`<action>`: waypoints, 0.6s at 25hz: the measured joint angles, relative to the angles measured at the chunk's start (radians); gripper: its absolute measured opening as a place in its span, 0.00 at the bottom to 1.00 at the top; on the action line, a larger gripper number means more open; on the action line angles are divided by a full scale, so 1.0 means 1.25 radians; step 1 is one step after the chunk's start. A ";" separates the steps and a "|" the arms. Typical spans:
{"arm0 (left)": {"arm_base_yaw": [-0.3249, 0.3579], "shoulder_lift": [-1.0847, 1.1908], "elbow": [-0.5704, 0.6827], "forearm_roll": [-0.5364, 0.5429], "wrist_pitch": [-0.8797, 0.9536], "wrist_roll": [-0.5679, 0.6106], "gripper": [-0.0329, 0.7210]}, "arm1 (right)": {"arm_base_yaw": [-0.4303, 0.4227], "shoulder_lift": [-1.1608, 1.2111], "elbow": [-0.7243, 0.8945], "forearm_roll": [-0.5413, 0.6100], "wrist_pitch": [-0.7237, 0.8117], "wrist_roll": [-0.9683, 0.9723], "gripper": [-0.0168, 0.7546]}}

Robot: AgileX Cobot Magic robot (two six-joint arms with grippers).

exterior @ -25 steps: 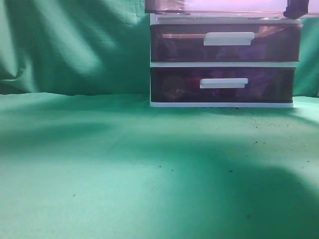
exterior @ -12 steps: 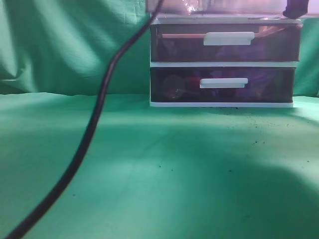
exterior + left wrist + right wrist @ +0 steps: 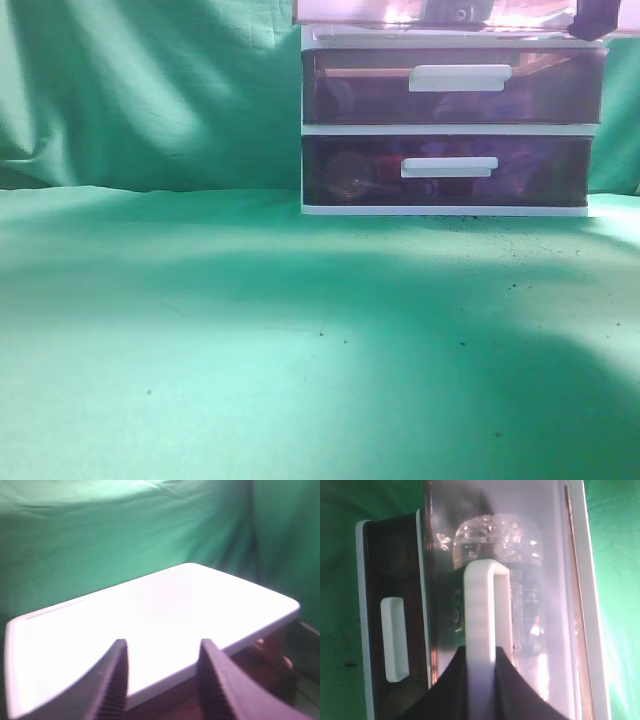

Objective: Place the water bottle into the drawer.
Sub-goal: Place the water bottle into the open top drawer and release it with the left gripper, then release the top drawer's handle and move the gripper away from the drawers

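The drawer [image 3: 340, 12] is pulled out at the top of the white-framed unit and is cut off by the upper edge of the exterior view. The clear water bottle [image 3: 520, 555] lies inside it, seen through the translucent front; its dark label shows in the exterior view [image 3: 455, 12]. My right gripper [image 3: 480, 652] is shut on the drawer's white bar handle [image 3: 485, 605]; it shows at the drawer's right end in the exterior view [image 3: 597, 18]. My left gripper [image 3: 162, 645] is open and empty above the unit's white top [image 3: 165, 600].
Two like drawers, the middle one [image 3: 350, 95] and the bottom one [image 3: 350, 175], are closed below. The unit stands at the back right of a green cloth-covered table [image 3: 250, 350]. A green cloth backdrop [image 3: 150, 90] hangs behind.
The bottle now lies in the top drawer, which looked empty a second ago. A black cable that crossed the exterior view half a second ago is gone.
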 joint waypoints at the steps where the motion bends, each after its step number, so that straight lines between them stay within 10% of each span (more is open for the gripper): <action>1: -0.003 -0.026 -0.002 -0.039 0.061 0.022 0.39 | 0.000 0.000 0.000 0.000 -0.002 0.000 0.15; 4: -0.008 -0.099 -0.002 -0.210 0.228 0.233 0.12 | 0.000 0.000 0.001 0.002 -0.004 -0.002 0.15; 9: -0.010 -0.188 -0.002 -0.508 0.498 0.605 0.12 | 0.000 0.000 -0.001 0.003 -0.001 -0.005 0.15; 15: -0.010 -0.254 0.002 -0.593 0.745 0.691 0.12 | -0.016 0.010 -0.089 0.000 0.064 -0.012 0.15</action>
